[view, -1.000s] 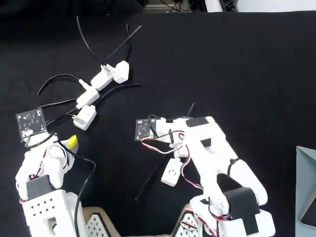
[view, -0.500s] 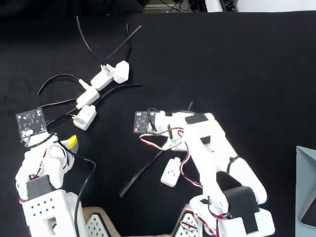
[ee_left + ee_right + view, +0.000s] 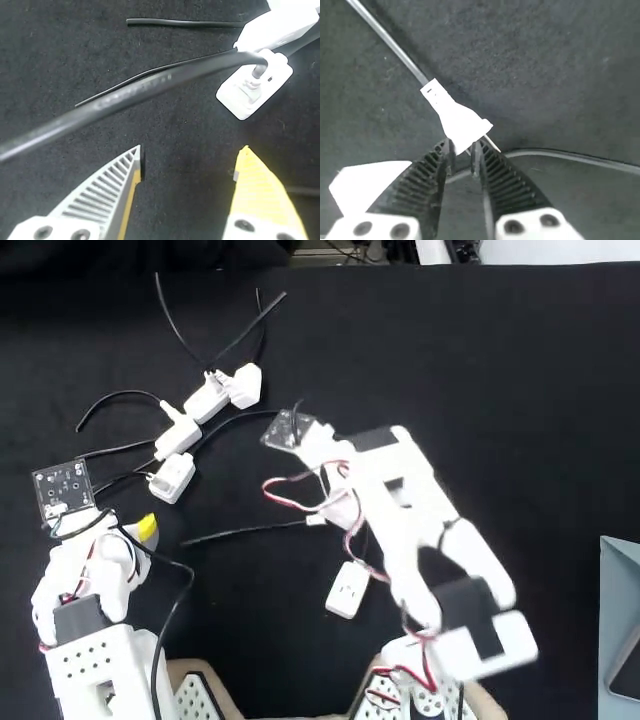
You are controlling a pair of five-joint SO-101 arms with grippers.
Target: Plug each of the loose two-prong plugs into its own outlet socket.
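Right gripper pinches small white plastic two-prong plug, prob. light, rigid, best held by body; left gripper gapes, empty.

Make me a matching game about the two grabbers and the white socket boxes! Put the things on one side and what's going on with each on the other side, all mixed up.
Things
1. right gripper
2. left gripper
3. socket near the left gripper
4. socket apart from the others

States
A. open, holding nothing
B. no cord plugged in
C. shut on a white plug
D. has a black cord running into it

Pairs: 1-C, 2-A, 3-D, 4-B.
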